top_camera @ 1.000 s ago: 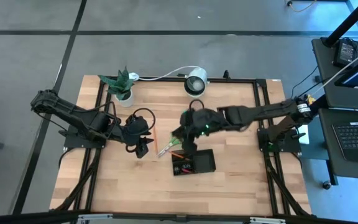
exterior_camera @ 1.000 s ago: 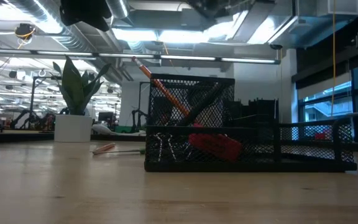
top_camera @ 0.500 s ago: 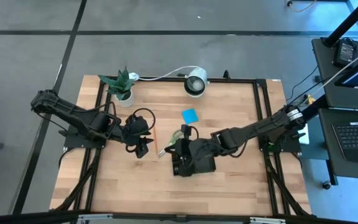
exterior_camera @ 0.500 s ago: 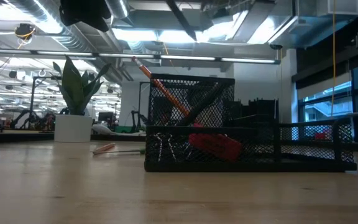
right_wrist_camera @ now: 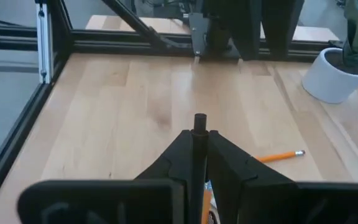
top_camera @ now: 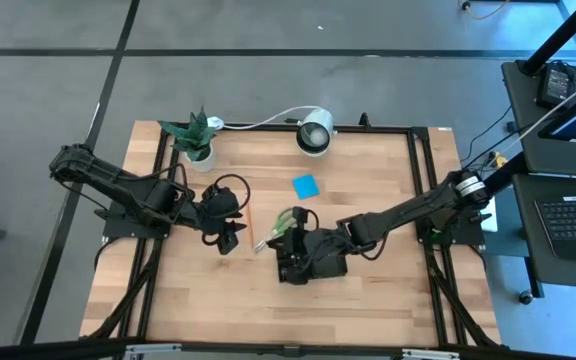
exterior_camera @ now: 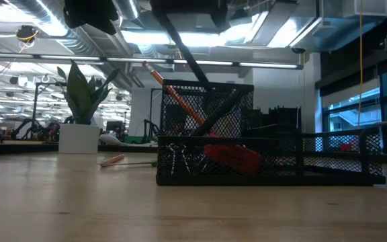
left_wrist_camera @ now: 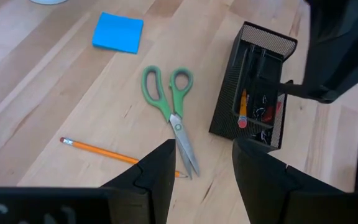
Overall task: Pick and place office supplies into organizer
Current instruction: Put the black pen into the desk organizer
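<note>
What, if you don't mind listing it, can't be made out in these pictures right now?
- High view: the organizer is mostly covered by the right gripper, so its contents are hidden.
- Low view: the small items behind the organizer's mesh are too tangled to identify.
- Right wrist view: the black pen in the gripper runs off the picture's bottom edge, hiding its lower end.
- Left wrist view: the left gripper finger bases are cut off.

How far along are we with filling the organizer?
Partly done: the black mesh organizer already holds an orange pencil, clips and a red piece. In hand: the right pincer grips a black pen above the organizer. Left on the table: green-handled scissors, blue sticky-note pad and a loose orange pencil. The left pincer waits open.
</note>
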Tool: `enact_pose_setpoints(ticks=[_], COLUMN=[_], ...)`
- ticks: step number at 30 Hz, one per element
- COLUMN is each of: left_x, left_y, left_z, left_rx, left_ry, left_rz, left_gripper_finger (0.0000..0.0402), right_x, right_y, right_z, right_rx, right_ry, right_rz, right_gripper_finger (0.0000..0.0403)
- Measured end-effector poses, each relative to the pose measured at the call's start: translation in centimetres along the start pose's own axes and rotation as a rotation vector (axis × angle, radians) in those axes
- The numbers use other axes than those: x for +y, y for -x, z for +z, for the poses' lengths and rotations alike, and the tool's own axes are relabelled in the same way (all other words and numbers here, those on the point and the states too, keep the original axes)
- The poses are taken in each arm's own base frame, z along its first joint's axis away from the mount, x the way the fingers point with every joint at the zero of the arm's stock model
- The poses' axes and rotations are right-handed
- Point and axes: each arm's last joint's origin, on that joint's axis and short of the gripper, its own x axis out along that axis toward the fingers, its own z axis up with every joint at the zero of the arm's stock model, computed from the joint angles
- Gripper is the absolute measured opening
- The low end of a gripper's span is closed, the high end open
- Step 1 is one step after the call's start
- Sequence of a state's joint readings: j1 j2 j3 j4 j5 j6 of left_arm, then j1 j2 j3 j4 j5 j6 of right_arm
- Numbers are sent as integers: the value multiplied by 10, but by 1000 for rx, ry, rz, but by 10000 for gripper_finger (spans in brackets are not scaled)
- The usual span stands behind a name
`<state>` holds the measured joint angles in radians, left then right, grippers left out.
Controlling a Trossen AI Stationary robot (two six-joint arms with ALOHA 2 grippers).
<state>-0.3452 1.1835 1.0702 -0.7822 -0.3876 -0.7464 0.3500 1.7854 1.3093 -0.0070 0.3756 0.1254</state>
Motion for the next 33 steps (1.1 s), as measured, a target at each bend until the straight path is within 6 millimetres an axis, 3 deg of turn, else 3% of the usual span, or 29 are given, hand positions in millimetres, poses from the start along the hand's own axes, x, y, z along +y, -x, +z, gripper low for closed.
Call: enact_pose_setpoints(ticks=[21,33], left_x=[0,0], left_y=[0,0], left_z=[0,0], left_rx=[-4,-9], left_ry=[0,0], left_rz=[5,11], left_gripper_finger=[152,152], right_x=[-6,-7], right_y=[-6,-6], right_z=[-72,-79], right_rx=[74,90], right_ry=[-82,-55], right_rz=[-10,-9], right_gripper_finger=[44,44])
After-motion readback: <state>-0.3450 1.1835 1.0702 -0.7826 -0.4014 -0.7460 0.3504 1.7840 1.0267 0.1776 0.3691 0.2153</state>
